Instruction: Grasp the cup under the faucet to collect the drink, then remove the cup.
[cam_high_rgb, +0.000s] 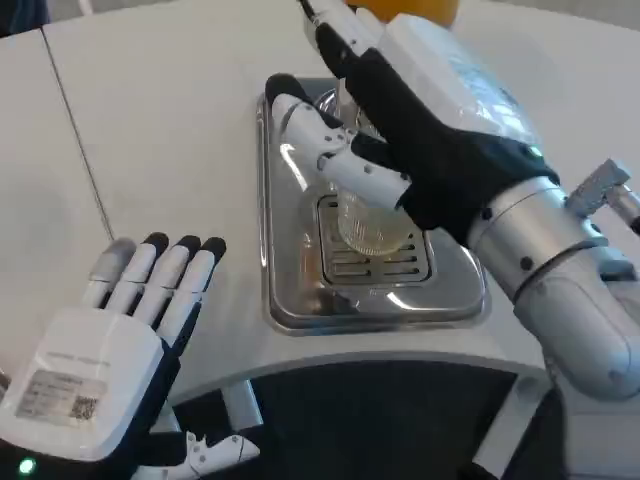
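A clear plastic cup (368, 222) stands on the slotted grate of a shiny steel drip tray (290, 300). My right hand (420, 130) reaches in from the right above the tray and its spread fingers hide the cup's upper part from view. An orange drink container (420, 10) shows at the top edge behind that hand; the faucet itself is hidden by the hand. My left hand (120, 330) is held above the white table at the lower left, fingers straight and slightly apart, holding nothing.
The white table (160, 120) has a seam running down its left part. Its curved front edge passes just below the tray, with a dark gap beneath. My right forearm (570, 280) crosses the right side of the picture.
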